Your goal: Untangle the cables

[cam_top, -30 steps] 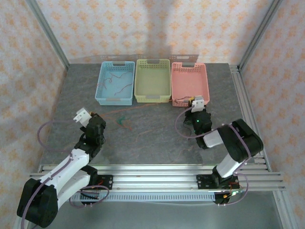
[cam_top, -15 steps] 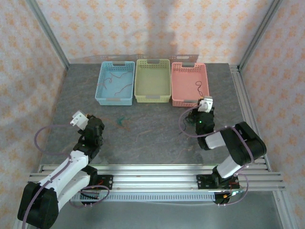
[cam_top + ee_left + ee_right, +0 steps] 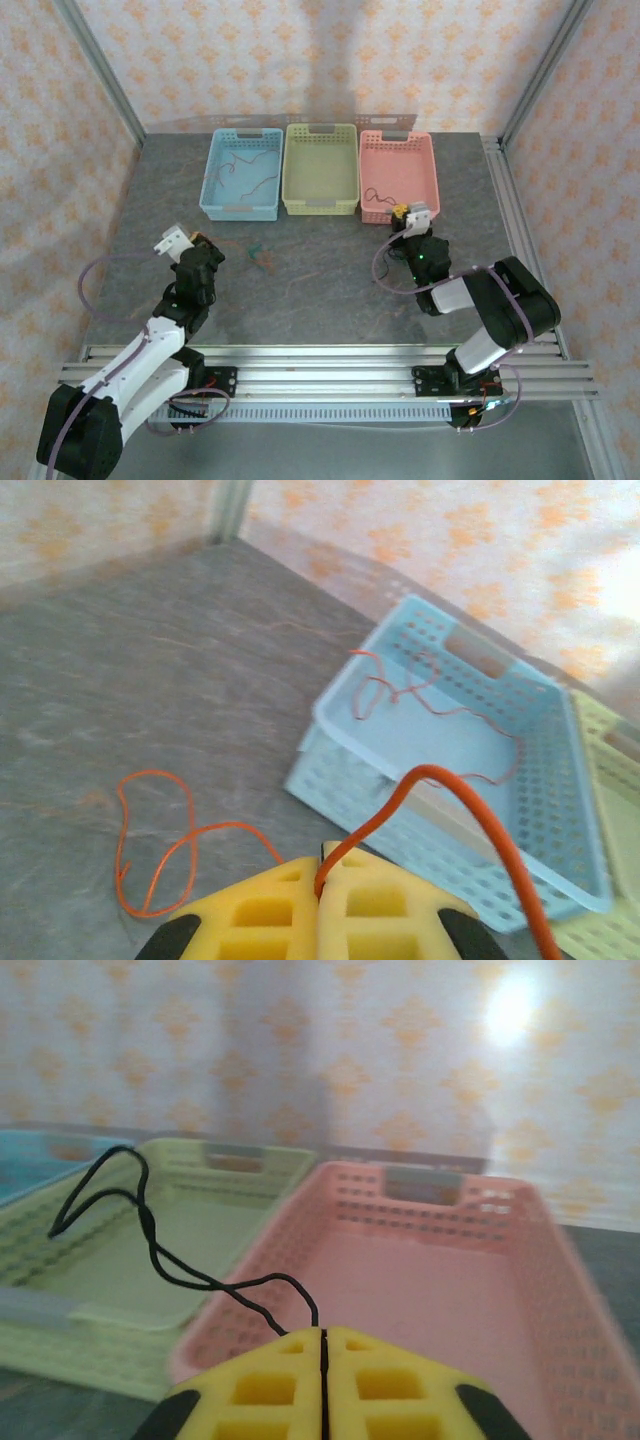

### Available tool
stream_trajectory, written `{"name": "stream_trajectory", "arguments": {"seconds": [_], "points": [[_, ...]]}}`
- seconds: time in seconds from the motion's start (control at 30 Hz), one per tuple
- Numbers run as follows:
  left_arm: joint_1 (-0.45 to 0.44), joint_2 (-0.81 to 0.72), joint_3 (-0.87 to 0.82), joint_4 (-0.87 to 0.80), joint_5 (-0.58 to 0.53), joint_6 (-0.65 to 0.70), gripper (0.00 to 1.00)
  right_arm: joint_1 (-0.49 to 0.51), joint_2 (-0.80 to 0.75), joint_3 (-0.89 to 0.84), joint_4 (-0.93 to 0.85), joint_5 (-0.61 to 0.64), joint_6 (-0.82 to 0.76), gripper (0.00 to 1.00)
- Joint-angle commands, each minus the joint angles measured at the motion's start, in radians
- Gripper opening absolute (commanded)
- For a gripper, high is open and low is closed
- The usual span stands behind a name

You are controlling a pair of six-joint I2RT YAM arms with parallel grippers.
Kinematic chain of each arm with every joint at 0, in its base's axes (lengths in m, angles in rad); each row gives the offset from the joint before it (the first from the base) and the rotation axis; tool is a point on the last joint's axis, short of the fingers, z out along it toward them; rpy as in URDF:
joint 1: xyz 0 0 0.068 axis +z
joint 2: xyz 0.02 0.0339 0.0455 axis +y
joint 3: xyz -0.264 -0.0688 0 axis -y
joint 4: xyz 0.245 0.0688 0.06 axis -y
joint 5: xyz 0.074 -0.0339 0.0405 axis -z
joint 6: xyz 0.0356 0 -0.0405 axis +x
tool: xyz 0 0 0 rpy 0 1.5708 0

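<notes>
The left gripper (image 3: 320, 858) had its yellow foam pads pressed flat together, pinching a thin orange flexible cable (image 3: 455, 792) in the seam between them. From the pads the cable arched up and across in front of the pale blue perforated plastic basket (image 3: 338, 732). To the left, a loop of orange wire hung above the grey stone-patterned table top (image 3: 120, 670) and ran back toward the pads (most likely the same strand, though the join was hidden). Inside the blue basket lay a thin reddish-brown squiggly cable (image 3: 425, 688), loose on the floor.

From above, the left gripper (image 3: 173, 241) hung over the table's left side, well short of the blue basket. A small green wire (image 3: 256, 250) lay on the table between the two arms.

The right gripper (image 3: 322, 1335) was likewise closed, its pads meeting on a thin black cable (image 3: 150, 1232) that rose from the seam. It trailed left in a long narrow loop in front of the yellow-green perforated plastic basket (image 3: 232, 1154). The pink perforated plastic basket (image 3: 500, 1196) stood directly ahead of the pads. In the overhead view the right gripper (image 3: 415, 214) sat at that pink basket's near edge, with the black cable reaching over its near left corner.
</notes>
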Motion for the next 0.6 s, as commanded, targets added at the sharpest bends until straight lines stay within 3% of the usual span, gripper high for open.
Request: {"name": "stream_trajectory", "arguments": {"seconds": [0.0,0.1,0.13,0.3,0.57], "points": [[0.007,-0.034,0.036,0.052,0.185,0.069,0.0,0.029,0.042,0.032,0.034,-0.26,-0.018,0.23],[0.005,-0.071,0.099,0.012,0.414,0.111,0.0,0.074,0.113,0.062,0.035,-0.346,-0.106,0.5],[-0.002,-0.081,0.117,0.015,0.474,0.122,0.0,0.089,0.131,0.07,0.035,-0.36,-0.136,0.53],[-0.085,-0.065,0.184,0.034,0.649,0.191,0.0,0.108,0.171,0.095,0.034,-0.449,-0.142,0.57],[-0.421,0.063,0.41,-0.154,0.751,0.421,0.0,0.131,0.216,0.12,0.034,-0.486,-0.152,0.57]]}}
